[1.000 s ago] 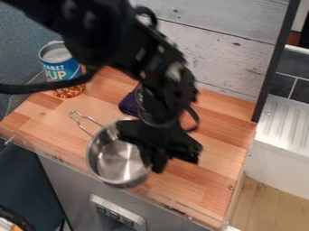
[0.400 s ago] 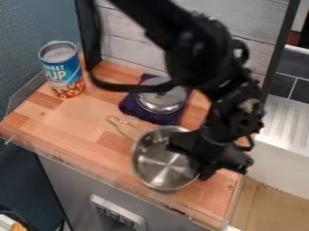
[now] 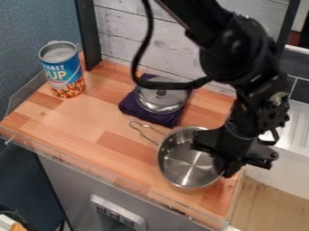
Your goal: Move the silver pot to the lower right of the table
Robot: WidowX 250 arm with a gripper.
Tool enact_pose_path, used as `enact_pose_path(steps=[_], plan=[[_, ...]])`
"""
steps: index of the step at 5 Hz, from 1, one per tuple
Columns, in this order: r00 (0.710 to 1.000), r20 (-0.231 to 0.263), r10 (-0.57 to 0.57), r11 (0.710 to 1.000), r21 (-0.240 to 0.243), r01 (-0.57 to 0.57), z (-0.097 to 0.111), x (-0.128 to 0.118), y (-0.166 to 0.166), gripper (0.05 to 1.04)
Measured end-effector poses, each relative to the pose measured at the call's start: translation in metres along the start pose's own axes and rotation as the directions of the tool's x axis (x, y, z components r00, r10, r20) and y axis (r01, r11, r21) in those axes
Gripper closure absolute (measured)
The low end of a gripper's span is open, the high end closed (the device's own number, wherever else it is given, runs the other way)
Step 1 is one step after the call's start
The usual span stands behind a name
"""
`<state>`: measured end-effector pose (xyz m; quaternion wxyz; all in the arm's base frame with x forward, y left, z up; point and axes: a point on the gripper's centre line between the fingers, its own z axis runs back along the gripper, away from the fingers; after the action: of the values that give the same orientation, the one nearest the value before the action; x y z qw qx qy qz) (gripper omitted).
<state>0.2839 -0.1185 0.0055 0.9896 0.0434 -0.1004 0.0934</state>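
facing out below the table point(image 3: 91, 118), a grey panel point(image 3: 69, 182) carries a pale strip of switches point(image 3: 118, 215), its small markings too tiny to make out. above it, a clear guard point(image 3: 66, 159) lines the table's near edge.

then comes the silver pot point(image 3: 180, 170), mouth up, over the lower right part of the table, its wire handle point(image 3: 145, 135) pointing to the upper left. the jaws of the gripper point(image 3: 228, 168) are at its right-hand rim and look closed on the thin wall; whether the base touches the wood, i can't tell. the pot seems about where the task wants it — perhaps a small nudge, then setting down and letting go.

it should handle as light, stiff metal, hard to break but slick, so it could swivel or tip from a one-sided grip. the rim is a fair hold; the handle would serve too, though its thin loop may roll between the jaws. i see no writing on the pot.

farther back, a shiny lid point(image 3: 160, 100) rests on a folded purple cloth point(image 3: 145, 113). at the far left stands a can point(image 3: 62, 70) with a blue label and large white lettering — the plainest print here. behind is a whitish plank wall point(image 3: 120, 40).
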Motion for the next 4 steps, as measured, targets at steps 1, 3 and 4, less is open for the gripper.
enact_pose_path(steps=[1, 3, 4], plan=[[1.000, -0.019, -0.013, 1.000, 0.015, 0.013, -0.006, -0.003, 0.001, 1.003], [0.999, -0.050, -0.012, 1.000, 0.010, 0.013, -0.013, 0.002, 0.009, 0.794], [0.999, -0.035, -0.035, 0.999, -0.039, 0.034, 0.008, 0.007, 0.006, 0.509]])
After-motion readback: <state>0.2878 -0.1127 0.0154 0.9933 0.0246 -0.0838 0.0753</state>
